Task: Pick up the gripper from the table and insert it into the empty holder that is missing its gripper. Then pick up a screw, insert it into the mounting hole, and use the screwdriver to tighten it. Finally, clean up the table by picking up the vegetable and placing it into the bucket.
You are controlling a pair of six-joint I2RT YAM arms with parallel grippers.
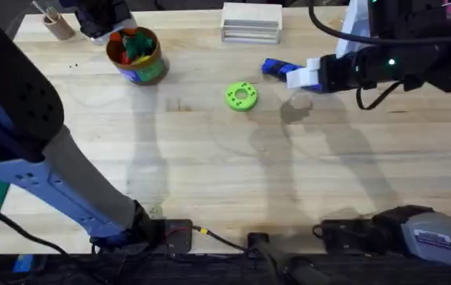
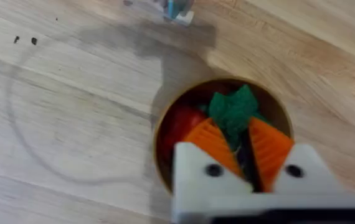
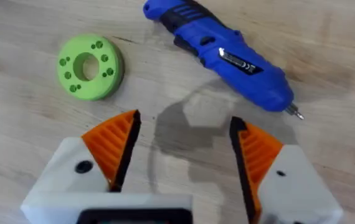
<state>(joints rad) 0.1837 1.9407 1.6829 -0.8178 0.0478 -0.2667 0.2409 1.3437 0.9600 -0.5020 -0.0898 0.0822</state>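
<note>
Blue pen-shaped electric screwdriver [image 3: 224, 55] lies flat on the wooden tabletop [image 1: 210, 174], metal bit pointing away from the green ring-shaped disc [image 3: 90, 66]. My right gripper [image 3: 184, 149] hovers over it, fingers spread, empty. My left gripper [image 2: 245, 163], nearly closed, hangs over the round tin bucket [image 1: 136, 55], hiding part of its contents.

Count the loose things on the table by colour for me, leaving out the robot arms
Blue: 1, the screwdriver
Green: 2, the round disc and the board at the left edge
Yellow-rimmed: 1, the bucket, holding red and green toy vegetable pieces
Brown: 1, the small cup with sticks
White: 1, the box at the far edge
Total: 6
</note>
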